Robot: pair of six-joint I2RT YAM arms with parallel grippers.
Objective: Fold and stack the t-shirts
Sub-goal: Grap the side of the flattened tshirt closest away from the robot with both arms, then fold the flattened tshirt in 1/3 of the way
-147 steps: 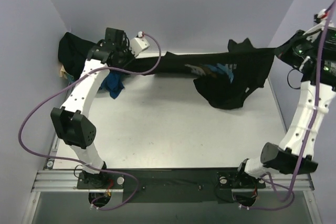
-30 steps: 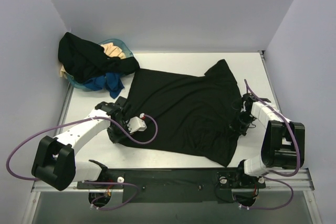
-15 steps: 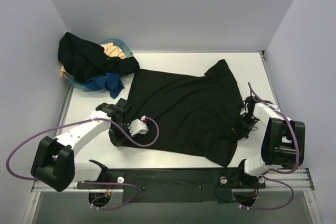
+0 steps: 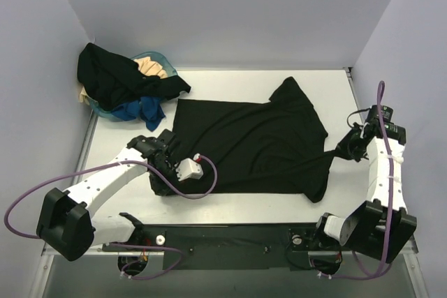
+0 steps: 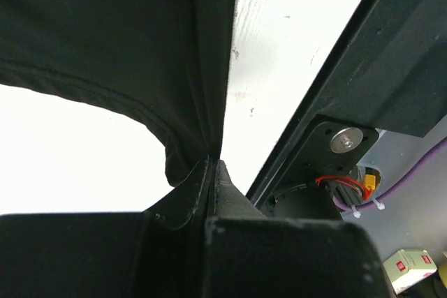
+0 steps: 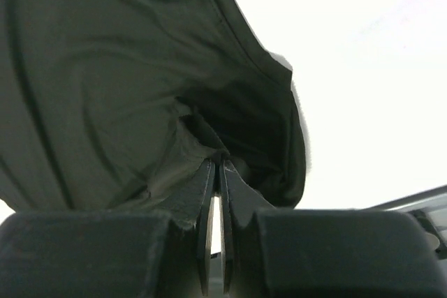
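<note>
A black t-shirt [image 4: 244,141] lies spread on the white table [image 4: 237,206], one sleeve pointing to the back. My left gripper [image 4: 162,181] is shut on its near left corner, low at the table; in the left wrist view the jaws [image 5: 213,164] pinch the black hem [image 5: 105,26]. My right gripper [image 4: 341,151] is shut on the near right corner, lifted and drawn taut to the right; the right wrist view has bunched black cloth [image 6: 91,82] clamped at the gripper tips [image 6: 218,160]. More t-shirts, black [image 4: 112,78], cream [image 4: 150,66] and blue [image 4: 140,111], are piled at the back left.
The pile sits in a teal basket [image 4: 165,63] in the back left corner by the wall. A black mounting rail [image 4: 230,235] with both arm bases runs along the near edge. Walls close in the left, back and right sides.
My right gripper has come down, then risen a little and swung out to the right, pulling the shirt's near right corner taut and straightening the near hem. My left gripper has moved down and much nearer, still holding its corner.
</note>
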